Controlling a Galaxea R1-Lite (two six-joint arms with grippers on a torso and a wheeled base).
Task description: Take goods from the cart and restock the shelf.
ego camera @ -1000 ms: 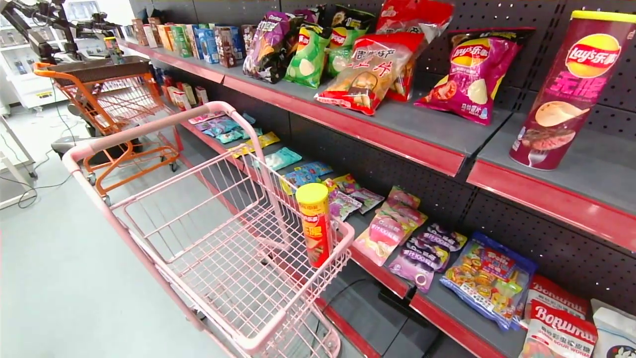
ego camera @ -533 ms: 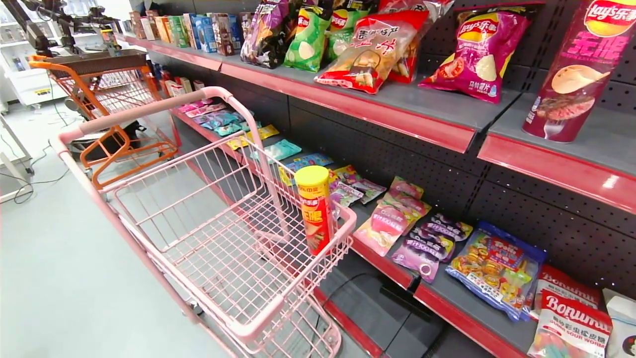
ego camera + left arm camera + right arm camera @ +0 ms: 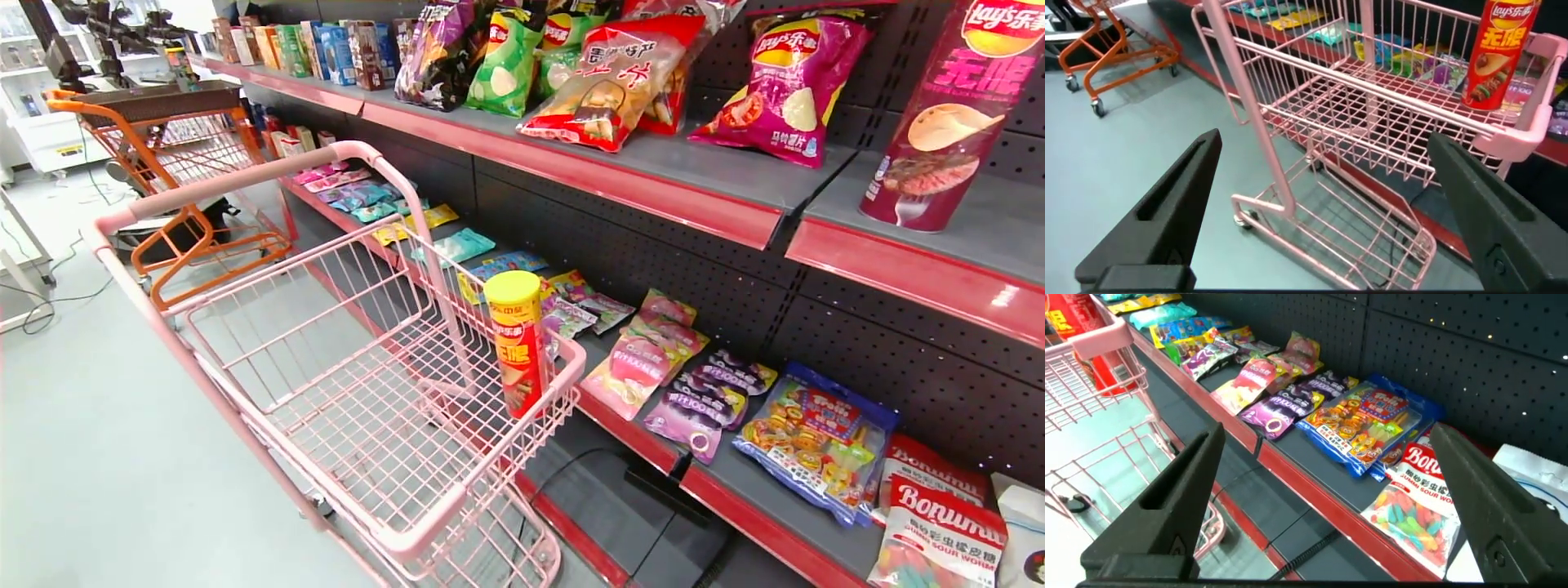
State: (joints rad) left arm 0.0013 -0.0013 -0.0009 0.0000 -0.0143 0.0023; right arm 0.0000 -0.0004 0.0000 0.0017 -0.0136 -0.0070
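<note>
A red chip can with a yellow lid [image 3: 514, 343] stands upright in the front right corner of the pink cart [image 3: 245, 184], close to the shelf. In the left wrist view the can [image 3: 1503, 53] is seen beyond my left gripper [image 3: 1324, 139], which hangs open over the floor beside the cart [image 3: 1290, 61]. My right gripper [image 3: 1327, 433] is open above the lower shelf's candy bags [image 3: 1368, 416], with the cart's rim [image 3: 1094, 339] off to one side. A tall magenta chip can [image 3: 947, 122] stands on the upper shelf [image 3: 620, 175].
Chip bags [image 3: 604, 90] and boxes fill the upper shelf to the left of the magenta can, with bare shelf between them. Candy bags [image 3: 694, 400] lie along the lower shelf. An orange cart [image 3: 171, 139] stands farther down the aisle. Open floor lies left of the pink cart.
The head camera tilted down a little a second ago, shifting the whole picture upward. The can, the cart and the shelf goods have not moved.
</note>
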